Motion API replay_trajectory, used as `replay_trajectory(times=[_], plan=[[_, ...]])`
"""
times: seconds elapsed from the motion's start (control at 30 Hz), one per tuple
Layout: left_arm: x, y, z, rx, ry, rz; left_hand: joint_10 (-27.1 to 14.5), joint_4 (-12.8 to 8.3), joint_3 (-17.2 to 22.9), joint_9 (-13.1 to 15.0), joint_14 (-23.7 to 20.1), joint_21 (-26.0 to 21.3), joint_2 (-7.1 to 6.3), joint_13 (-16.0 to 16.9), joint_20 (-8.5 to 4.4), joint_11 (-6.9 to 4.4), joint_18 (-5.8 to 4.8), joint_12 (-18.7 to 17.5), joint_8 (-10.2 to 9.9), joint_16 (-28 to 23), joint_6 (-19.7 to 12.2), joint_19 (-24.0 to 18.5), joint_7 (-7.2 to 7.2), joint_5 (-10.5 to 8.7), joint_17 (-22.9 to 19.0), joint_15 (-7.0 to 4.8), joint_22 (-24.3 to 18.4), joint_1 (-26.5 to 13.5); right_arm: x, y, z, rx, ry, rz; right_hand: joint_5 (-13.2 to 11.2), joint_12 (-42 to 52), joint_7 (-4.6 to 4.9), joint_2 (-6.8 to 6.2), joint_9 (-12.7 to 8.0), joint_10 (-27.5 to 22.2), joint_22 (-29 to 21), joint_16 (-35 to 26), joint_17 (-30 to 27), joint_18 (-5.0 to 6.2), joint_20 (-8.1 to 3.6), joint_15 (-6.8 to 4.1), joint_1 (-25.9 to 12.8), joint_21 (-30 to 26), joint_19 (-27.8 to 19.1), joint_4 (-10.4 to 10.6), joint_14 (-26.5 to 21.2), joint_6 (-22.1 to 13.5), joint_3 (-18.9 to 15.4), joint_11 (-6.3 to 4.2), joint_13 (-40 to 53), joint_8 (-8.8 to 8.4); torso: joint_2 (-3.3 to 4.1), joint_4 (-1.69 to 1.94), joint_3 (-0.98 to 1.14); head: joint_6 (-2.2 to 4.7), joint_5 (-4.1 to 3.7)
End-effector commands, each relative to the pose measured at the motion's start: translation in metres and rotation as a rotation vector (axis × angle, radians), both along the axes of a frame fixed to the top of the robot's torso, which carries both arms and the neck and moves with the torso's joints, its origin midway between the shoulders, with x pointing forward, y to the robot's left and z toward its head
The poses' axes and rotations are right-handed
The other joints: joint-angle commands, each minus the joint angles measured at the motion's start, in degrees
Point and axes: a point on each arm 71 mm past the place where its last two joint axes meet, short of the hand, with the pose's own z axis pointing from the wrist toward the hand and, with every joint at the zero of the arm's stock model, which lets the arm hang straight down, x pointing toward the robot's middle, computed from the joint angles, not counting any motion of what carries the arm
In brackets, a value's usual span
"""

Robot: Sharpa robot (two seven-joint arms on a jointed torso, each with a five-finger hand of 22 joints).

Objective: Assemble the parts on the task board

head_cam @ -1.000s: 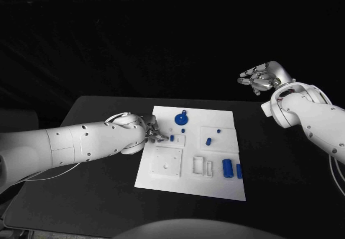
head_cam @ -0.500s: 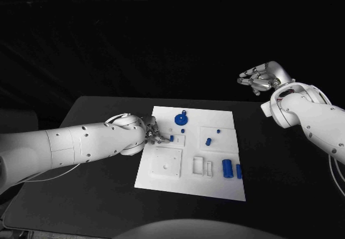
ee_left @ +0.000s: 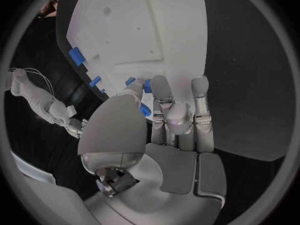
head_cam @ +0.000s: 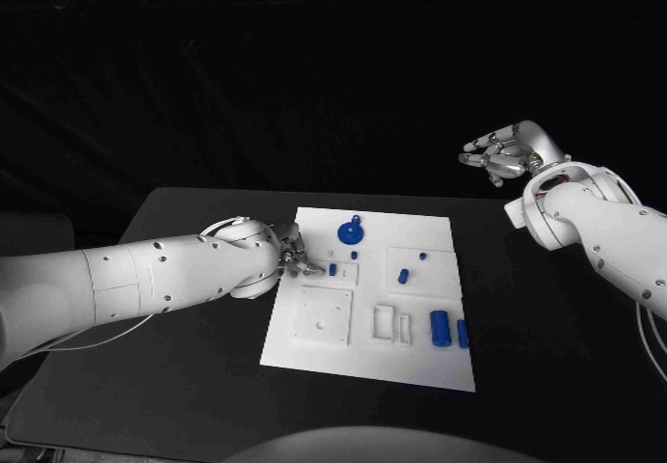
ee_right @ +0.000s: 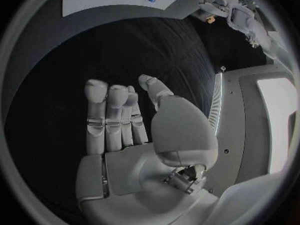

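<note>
No readable text, labels, brand marks, numbers or signs in any view. The task board (head_cam: 417, 362) is plain white with no print visible, and the blue parts (head_cam: 440, 327) carry no markings that can be made out. Arm casings show small dark dots only, no lettering.

Two glossy white arms — dark screw holes, thin cables — ending in silver fingers (ee_right: 100, 115).
</note>
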Motion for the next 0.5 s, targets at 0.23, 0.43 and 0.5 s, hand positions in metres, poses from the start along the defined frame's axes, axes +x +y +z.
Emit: replay_trajectory(times=[0.23, 0.43, 0.5], plan=[[-0.0017, -0.0013, 0.0011, -0.034, 0.032, 0.003, 3.0, -4.2, 0.4, -3.2, -0.7, -0.8, 2.84, -0.5, -0.74, 0.51, -0.77, -1.0, -2.4, -1.0, -2.3, -0.1, 0.66, 7.51, -1.3, 0.06, 0.9, 1.9, -0.0002, 0.0005, -0.0010, -0.003, 0.003, 0.012, 0.3, -0.2, -0.01, -0.49, -0.1, -0.3, 3.8, 0.2, 0.0, 0.40, -0.06, 0.03, 0.2, 0.0, 2.1, 0.2, -0.4, -0.3, 0.1, 0.16, 0.0, -0.19, 0.03, 0.00, -0.02, 0.16, 0.13], [-0.0026, -0.0025, 0.0005, -0.056, 0.049, 0.002, 3.0, -7.9, 0.4, -5.7, -1.1, -1.3, 5.22, -0.5, -1.38, 0.67, -1.46, -1.9, -3.0, -1.7, -3.1, -0.1, 0.99, 9.75, -2.7, 0.10, 0.9, 1.7, -0.0003, 0.0006, -0.0017, -0.004, 0.005, 0.012, 0.3, -0.2, -0.01, -0.49, -0.1, -0.3, 3.8, 0.2, 0.0, 0.40, -0.06, 0.03, 0.2, 0.0, 2.1, 0.2, -0.4, -0.3, 0.1, 0.16, 0.0, -0.19, 0.02, -0.02, 0.01, 0.17, 0.19], [-0.0028, -0.0029, 0.0004, -0.063, 0.053, 0.001, 2.9, -9.3, 0.5, -6.3, -1.3, -1.6, 6.05, -0.3, -1.71, 0.75, -1.84, -2.6, -3.1, -2.1, -3.5, -0.2, 1.11, 10.18, -3.6, 0.09, 0.9, 1.4, -0.0003, 0.0007, -0.0019, -0.004, 0.005, 0.013, 0.3, -0.2, -0.01, -0.49, -0.1, -0.3, 3.8, 0.2, 0.0, 0.40, -0.06, 0.03, 0.2, 0.0, 2.1, 0.2, -0.4, -0.3, 0.1, 0.16, 0.0, -0.19, 0.01, -0.03, 0.02, 0.16, 0.22]])
